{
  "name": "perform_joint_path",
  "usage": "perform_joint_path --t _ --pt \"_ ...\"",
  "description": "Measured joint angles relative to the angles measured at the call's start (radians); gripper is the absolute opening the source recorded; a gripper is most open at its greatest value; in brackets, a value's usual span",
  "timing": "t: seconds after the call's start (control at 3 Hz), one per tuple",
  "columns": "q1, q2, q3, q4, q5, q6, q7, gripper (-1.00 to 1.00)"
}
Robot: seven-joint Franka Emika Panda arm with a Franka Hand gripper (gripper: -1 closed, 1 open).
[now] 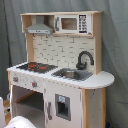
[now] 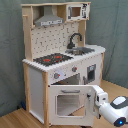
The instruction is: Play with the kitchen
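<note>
The kitchen point(image 2: 62, 60) fills the centre of both exterior views, standing on a wooden floor point(image 2: 15, 119) before a grey curtain point(image 2: 10, 50). Its worktop point(image 1: 102, 79) carries the stovetop point(image 1: 36, 66) with red burners and the sink point(image 1: 72, 74) under the black faucet point(image 1: 84, 59), with the hood point(image 2: 49, 21) above.

In the second exterior view the oven door point(image 2: 70, 102) stands swung out towards the lower right of the frame, its window facing the camera, leaving the cavity behind it exposed. The robot's hand point(image 2: 96, 97) sits at the door's free edge, just beside or touching it, which suggests the arm is what holds the door at that angle. Whether the hand is clenched on the edge or released cannot be told. In the first exterior view only a white part of the arm point(image 1: 20, 122) shows at the lower left.
</note>
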Motion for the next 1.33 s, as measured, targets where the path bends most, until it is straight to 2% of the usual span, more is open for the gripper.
perform_joint_path --t 0.33,1.33 --pt "-0.068 0.000 -0.030 -0.015 -0.001 0.067 -0.035 -1.00" --pt "-0.279 -0.002 -0.036 -0.013 -0.002 0.287 -0.087 -1.00"
